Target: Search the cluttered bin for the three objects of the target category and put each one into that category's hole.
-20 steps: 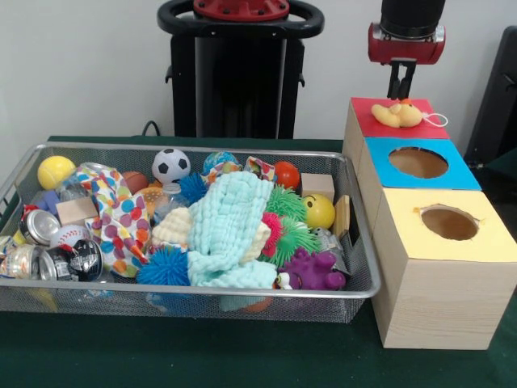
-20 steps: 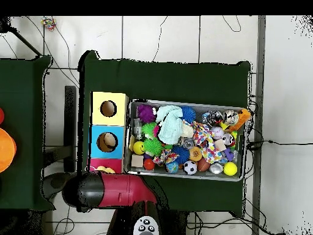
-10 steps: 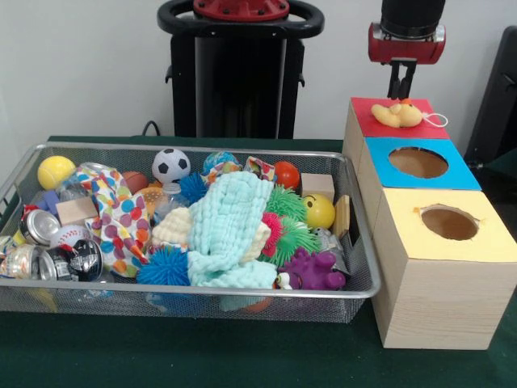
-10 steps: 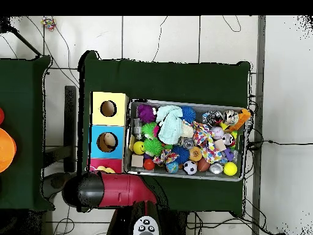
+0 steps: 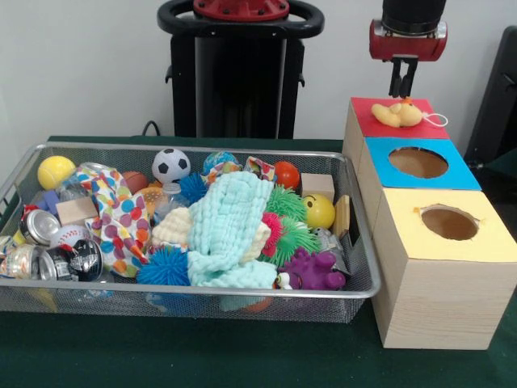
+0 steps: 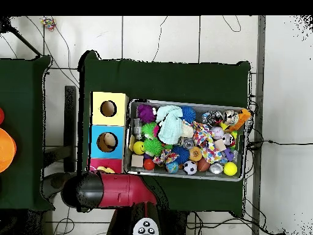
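A pale yellow plush with orange parts lies on the red paper surround of the far wooden box and covers its hole. My gripper hangs just above the plush, closed and empty, its fingers together. The wire mesh bin is full of clutter and also shows in the overhead view. No teddy bear shows among the clutter. In the overhead view my arm hides most of the red box.
A blue-surround box and a yellow-surround box stand in a row nearer the camera. A mint cloth, a soccer ball, spiky balls, a purple toy and cans fill the bin.
The gripper has risen slightly above the yellow plush. The plush stays where it was on the red surround. The bin's contents have not moved.
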